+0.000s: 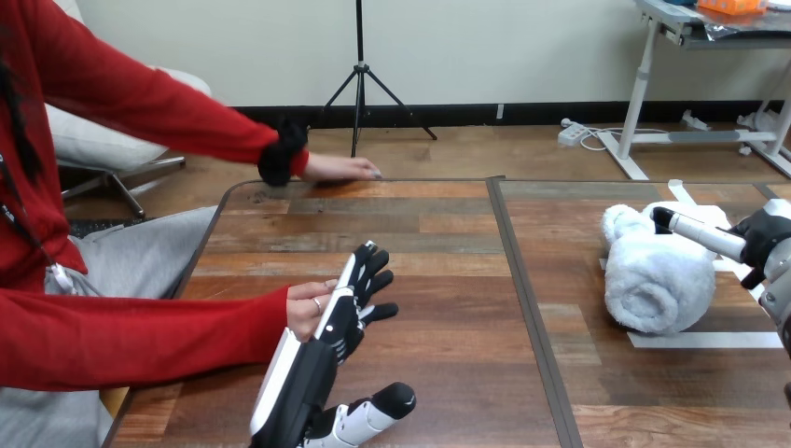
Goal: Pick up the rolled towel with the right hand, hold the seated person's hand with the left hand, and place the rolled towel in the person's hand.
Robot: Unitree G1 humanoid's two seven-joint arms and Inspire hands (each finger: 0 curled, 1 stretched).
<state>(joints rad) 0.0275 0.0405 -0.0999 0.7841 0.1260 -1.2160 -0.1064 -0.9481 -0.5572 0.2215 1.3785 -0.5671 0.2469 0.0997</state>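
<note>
Black-and-white fingers [367, 271] of the left hand [322, 359] point up and slightly right in the lower middle of the frame. They are nearly straight and close together, with only the tips bent a little, and the thumb [387, 403] sticks out to the right near the bottom edge. The hand stands on edge, white back to the left and palm to the right, rising at a slant from the bottom edge. The person's hand [306, 313], coming from the red sleeve at lower left, lies against that white back. Nothing of the robot's is curled round it, and I cannot tell whether the two press together or merely touch. At the right edge, one straight white finger [704, 235] of the right hand [767, 238] reaches left, its black tip over the upper right of the rolled towel [653, 280]. A short black part hangs beside the towel's right end, and the hand is not closed on the roll. The rest of the hand is cut by the frame. The towel, pale and fluffy, lies on the wooden table [438, 233] at middle right, well apart from the left hand. A white tape strip [704, 341] runs just below it. A dark seam [522, 308] runs down the tabletop between the towel and the left hand. At upper left, the person's other hand [343, 169] rests flat on the table's far edge.
</note>
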